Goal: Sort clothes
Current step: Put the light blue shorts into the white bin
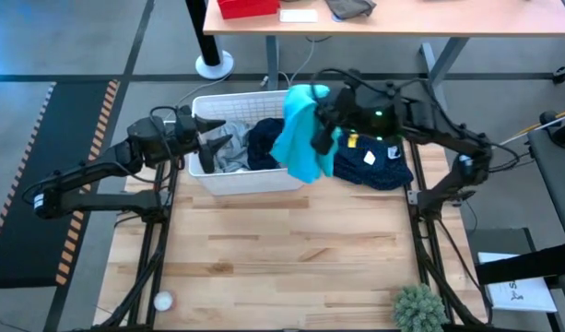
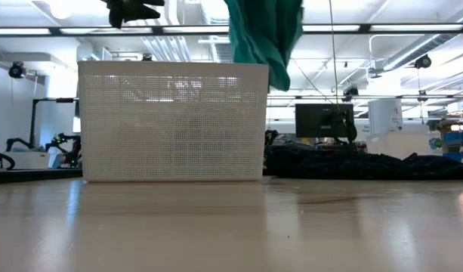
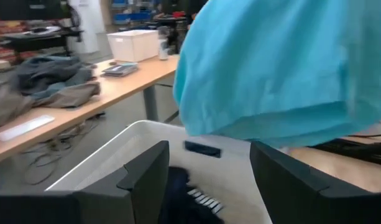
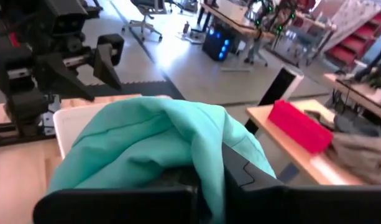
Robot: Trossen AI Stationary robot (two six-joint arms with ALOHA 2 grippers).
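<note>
Above the basket [image 1: 229, 177], right fingers [image 1: 321, 118] clamp the teal garment [image 1: 300, 134]; left fingers [image 1: 211, 145] apart.

grey floor [image 1: 70, 37], wooden desk [image 1: 402, 23] behind, ceiling strip lights [image 2: 412, 30].

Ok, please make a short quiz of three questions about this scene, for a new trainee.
1. True or false: the right gripper is shut on the teal garment.
2. Where does the navy dotted garment lie? A) in the white basket B) on the table beside the basket C) on the floor
3. Fill in: the left gripper is above the basket, fingers ____.

Key: 1 true; 2 B; 3 open.
</note>
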